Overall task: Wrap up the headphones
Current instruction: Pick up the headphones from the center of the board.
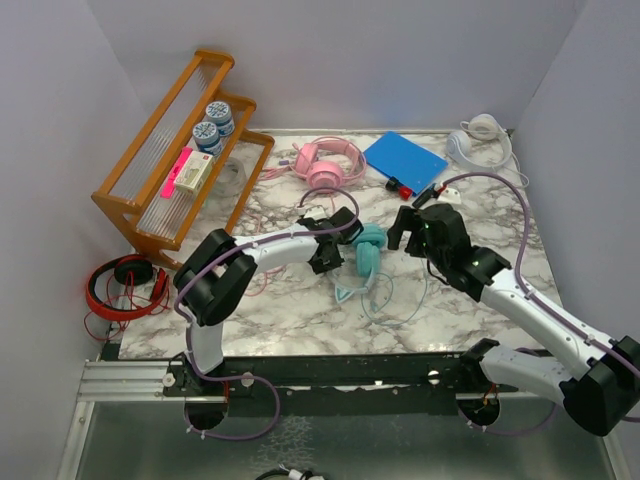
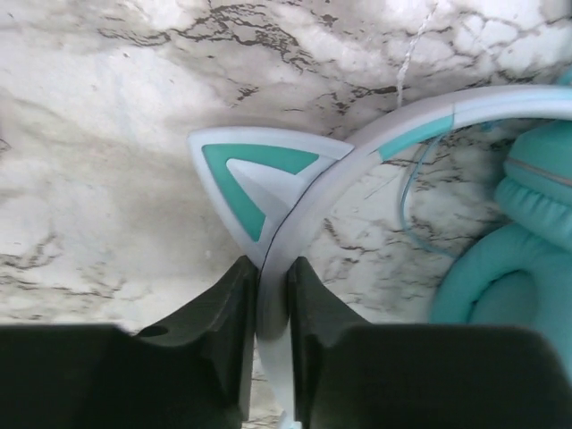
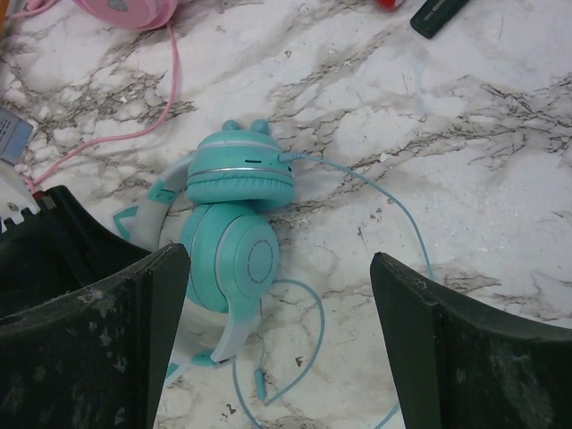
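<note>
In the middle of the marble tabletop point(image 1: 290, 310) lie the teal headphones point(image 1: 367, 250), folded with the two cups side by side, touching. The left gripper point(image 2: 268, 268) is pinching the thin white headband point(image 2: 317, 210) just below a cat ear point(image 2: 255, 174), with both fingers pressed tight on it. I think it holds there so the headphones cannot slide while the cord gets wound.

The right gripper point(image 3: 277, 259) hangs above the ear cups point(image 3: 237, 210) with its fingers spread wide and nothing between them. It looks ready to come down for the thin teal cord point(image 3: 407, 223), which lies in big loose loops on the tabletop beside the cups. None of the cord is wound yet, so the wrapping has hardly begun. The cord is skinny and floppy, so it may slip out.

The pink headphones point(image 1: 330, 162) and the white headphones point(image 1: 478, 135) sit at the far edge, well apart.
</note>
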Controlling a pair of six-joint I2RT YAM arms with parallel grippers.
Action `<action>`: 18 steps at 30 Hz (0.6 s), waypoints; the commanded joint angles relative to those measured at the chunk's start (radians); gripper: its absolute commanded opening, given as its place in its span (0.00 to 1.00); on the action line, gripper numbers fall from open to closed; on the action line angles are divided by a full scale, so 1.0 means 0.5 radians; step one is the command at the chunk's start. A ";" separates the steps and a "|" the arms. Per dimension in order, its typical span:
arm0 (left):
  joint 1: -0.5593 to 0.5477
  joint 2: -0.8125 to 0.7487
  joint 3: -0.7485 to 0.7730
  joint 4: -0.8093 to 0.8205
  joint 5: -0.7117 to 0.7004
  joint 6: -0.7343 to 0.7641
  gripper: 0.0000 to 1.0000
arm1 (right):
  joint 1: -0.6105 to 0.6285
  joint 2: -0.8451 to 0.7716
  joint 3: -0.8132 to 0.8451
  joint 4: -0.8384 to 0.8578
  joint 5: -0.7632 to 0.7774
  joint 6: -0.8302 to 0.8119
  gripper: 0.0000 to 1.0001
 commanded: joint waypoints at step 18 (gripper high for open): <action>-0.065 -0.615 -0.002 -0.060 -0.928 0.616 0.11 | -0.001 0.333 0.303 -0.090 -0.573 0.214 0.96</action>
